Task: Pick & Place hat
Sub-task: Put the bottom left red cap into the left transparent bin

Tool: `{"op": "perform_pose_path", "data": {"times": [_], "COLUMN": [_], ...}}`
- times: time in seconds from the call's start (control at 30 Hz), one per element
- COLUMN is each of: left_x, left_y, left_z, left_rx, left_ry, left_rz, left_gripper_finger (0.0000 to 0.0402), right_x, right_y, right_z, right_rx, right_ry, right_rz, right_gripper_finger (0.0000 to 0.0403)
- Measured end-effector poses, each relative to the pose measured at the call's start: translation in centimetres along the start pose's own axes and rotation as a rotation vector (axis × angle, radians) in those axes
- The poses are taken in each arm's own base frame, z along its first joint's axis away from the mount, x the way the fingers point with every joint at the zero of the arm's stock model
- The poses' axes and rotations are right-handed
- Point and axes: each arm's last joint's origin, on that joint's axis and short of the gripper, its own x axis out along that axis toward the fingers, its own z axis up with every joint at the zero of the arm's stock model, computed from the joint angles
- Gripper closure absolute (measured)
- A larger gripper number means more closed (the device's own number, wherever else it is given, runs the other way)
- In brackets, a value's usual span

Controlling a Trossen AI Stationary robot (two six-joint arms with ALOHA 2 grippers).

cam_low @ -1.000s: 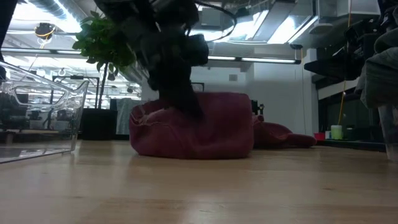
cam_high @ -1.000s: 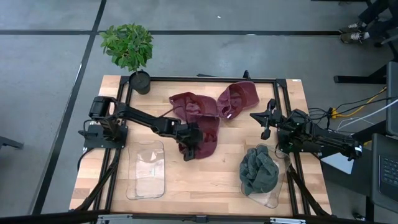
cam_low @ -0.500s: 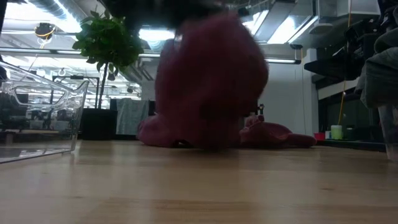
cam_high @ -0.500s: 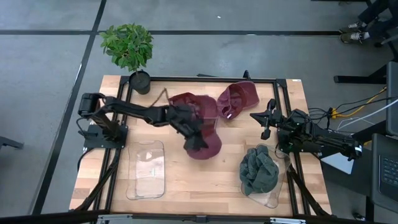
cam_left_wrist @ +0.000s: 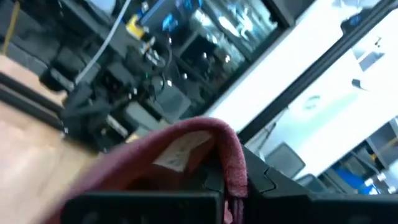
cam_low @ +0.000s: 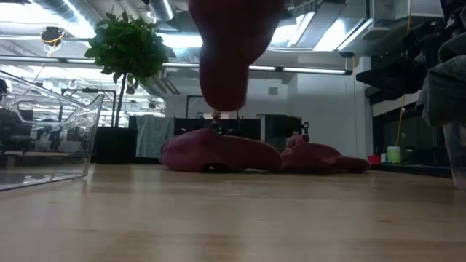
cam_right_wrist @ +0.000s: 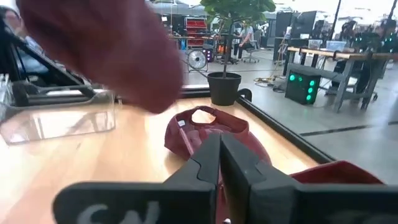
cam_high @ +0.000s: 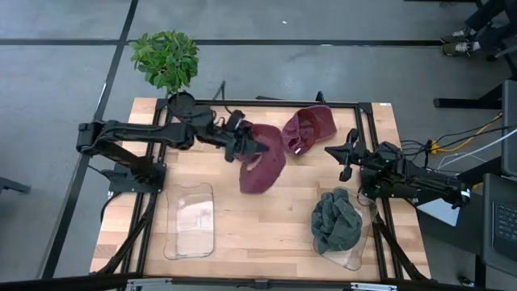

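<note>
Left gripper [cam_high: 245, 148] clamped on a maroon hat [cam_high: 263, 168], up in the air over the middle of the table [cam_high: 266, 234]. Hat hanging from the fingers, draped down and toward the table's centre, pinched at its rim edge; the same hat [cam_low: 231, 54] seen in the low view clear of the wood, well above it. In the left wrist view, red fabric [cam_left_wrist: 186, 149] folded right over the fingers.

Two more maroon hats flat on the table: one [cam_low: 218, 154] just under and behind the lifted one, another [cam_high: 308, 129] farther toward the right arm's side.

Right gripper [cam_high: 346, 159] closed on nothing, parked near the right edge, fingers [cam_right_wrist: 214, 163] pressed together.

Clear tray [cam_high: 191, 220] near the front left. Second clear tray [cam_high: 352, 257] at the front right with green hats [cam_high: 336, 222] piled in it. Potted plant [cam_high: 167, 61] at the rear left corner.
</note>
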Motion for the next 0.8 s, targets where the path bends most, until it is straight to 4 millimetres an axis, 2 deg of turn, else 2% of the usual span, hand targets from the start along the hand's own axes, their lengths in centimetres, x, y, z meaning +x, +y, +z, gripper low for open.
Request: {"op": "perform_pose_path", "data": {"times": [0.13,0.33,0.47,0.67,0.8], "left_x": [-0.8,-1.4,-1.5,-1.6,-1.7], "left_y": [-1.0,-1.7,-2.2,-2.6,-2.8], "left_z": [0.8,1.3,1.7,2.3,2.5], "left_rx": [0.013,0.015,0.010,0.027,0.030], "left_ry": [-0.069,-0.123,-0.169,-0.260,-0.291], "left_rz": [0.015,0.023,-0.021,-0.045,-0.045], "left_gripper_finger": [0.0396,0.0396,0.0397,0.0397,0.0396], "right_x": [0.0,0.0,0.0,0.0,0.0], "right_y": [0.1,0.1,-0.1,-0.7,-0.7], "right_z": [0.2,0.5,0.5,0.4,0.4], "right_rx": [0.201,0.852,1.130,1.260,1.255], "right_ry": [-0.020,-0.034,-0.076,-0.198,-0.189], "right_rz": [0.026,0.055,-0.014,-0.205,-0.200], "right_gripper_finger": [0.0389,0.0389,0.0389,0.0389,0.0389]}}
